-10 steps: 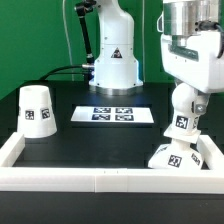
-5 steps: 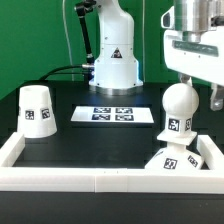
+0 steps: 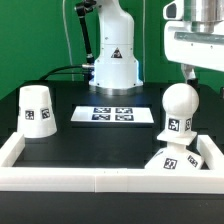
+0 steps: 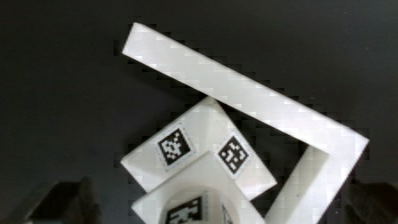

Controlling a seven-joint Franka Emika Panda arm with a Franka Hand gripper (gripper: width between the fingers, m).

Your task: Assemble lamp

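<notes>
The lamp's ball-topped bulb (image 3: 177, 113) stands upright on the low sloped base (image 3: 172, 158) in the front corner at the exterior view's right. My gripper (image 3: 204, 76) is open and empty, raised above the bulb and apart from it. The cone-shaped shade (image 3: 37, 113) stands alone at the exterior view's left. In the wrist view I look straight down on the base (image 4: 210, 150) with the bulb (image 4: 189, 208) on it. Two dark fingers show blurred beside them.
A white raised wall (image 3: 100, 178) frames the black table and meets in a corner just beside the base (image 4: 231, 75). The marker board (image 3: 112, 115) lies at the middle back. The arm's own white pedestal (image 3: 113, 60) stands behind it.
My gripper was shut round the bulb a second ago. It has since opened, let go and risen up. The bulb stays standing on the base.
</notes>
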